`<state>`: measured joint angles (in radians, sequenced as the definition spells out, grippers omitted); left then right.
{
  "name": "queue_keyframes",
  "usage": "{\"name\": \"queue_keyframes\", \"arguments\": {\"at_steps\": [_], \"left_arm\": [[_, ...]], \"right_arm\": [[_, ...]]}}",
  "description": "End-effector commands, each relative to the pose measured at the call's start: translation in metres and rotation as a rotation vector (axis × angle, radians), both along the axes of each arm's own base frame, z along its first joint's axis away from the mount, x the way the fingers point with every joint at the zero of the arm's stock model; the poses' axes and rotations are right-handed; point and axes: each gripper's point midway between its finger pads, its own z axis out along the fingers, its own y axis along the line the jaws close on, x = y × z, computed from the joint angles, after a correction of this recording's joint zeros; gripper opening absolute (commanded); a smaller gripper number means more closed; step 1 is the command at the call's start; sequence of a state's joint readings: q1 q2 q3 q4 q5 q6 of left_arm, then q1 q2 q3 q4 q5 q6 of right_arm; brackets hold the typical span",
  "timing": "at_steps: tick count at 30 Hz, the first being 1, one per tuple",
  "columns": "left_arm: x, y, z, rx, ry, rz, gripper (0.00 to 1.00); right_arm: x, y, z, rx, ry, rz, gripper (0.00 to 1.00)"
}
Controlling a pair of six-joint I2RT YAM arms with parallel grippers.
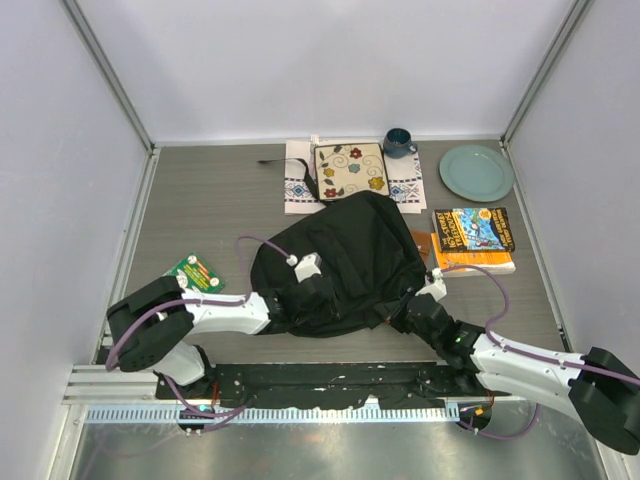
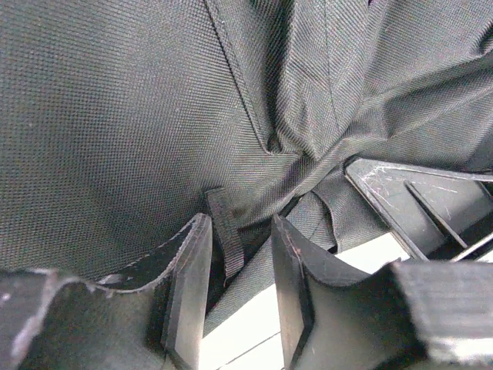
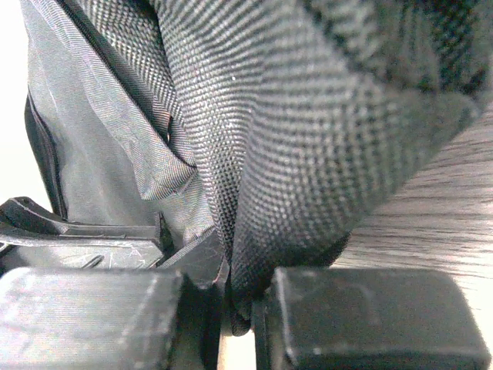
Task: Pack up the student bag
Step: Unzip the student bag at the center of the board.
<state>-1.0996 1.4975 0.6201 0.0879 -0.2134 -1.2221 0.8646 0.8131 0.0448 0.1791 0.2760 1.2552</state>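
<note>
Both end effectors (image 2: 240,235) (image 3: 235,297) straddle student bag (image 1: 345,262).

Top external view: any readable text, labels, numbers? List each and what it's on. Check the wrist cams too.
Nothing can be read in any view.
top book: the colourful cover carries title printing, too small to read.
orange book under it: no lettering legible.
green packet: printed marks, too blurred to read.
student bag: no label or logo shows; both wrist views show only plain fabric.

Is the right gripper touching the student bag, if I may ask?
Touching. The right wrist view shows the right gripper clamped on a fold of the student bag, fabric squeezed between both fingers.
</note>
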Motion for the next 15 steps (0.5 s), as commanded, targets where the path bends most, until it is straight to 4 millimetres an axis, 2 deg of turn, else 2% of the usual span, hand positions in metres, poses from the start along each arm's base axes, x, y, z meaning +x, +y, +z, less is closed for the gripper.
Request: {"name": "queue_keyframes", "arguments": {"at_steps": [1, 3, 8, 9, 15], "left_arm": [[-0.011, 0.015, -0.035, 0.141, 0.049, 0.005, 0.4], [-0.013, 0.018, -0.044, 0.179, 0.062, 0.008, 0.38], [-0.014, 0.016, -0.053, 0.234, 0.067, 0.006, 0.3], [-0.015, 0.021, -0.058, 0.269, 0.067, 0.012, 0.28], [-0.018, 0.025, -0.063, 0.329, 0.06, 0.009, 0.12]], "right_arm": [[-0.017, -0.027, -0.042, -0.113, 0.028, 0.011, 0.08], [-0.017, -0.026, -0.042, -0.112, 0.024, 0.017, 0.08], [-0.018, -0.027, -0.042, -0.12, 0.019, 0.024, 0.08], [-0.018, -0.026, -0.042, -0.121, 0.018, 0.027, 0.08], [-0.018, -0.029, -0.043, -0.134, 0.015, 0.026, 0.08]]}}
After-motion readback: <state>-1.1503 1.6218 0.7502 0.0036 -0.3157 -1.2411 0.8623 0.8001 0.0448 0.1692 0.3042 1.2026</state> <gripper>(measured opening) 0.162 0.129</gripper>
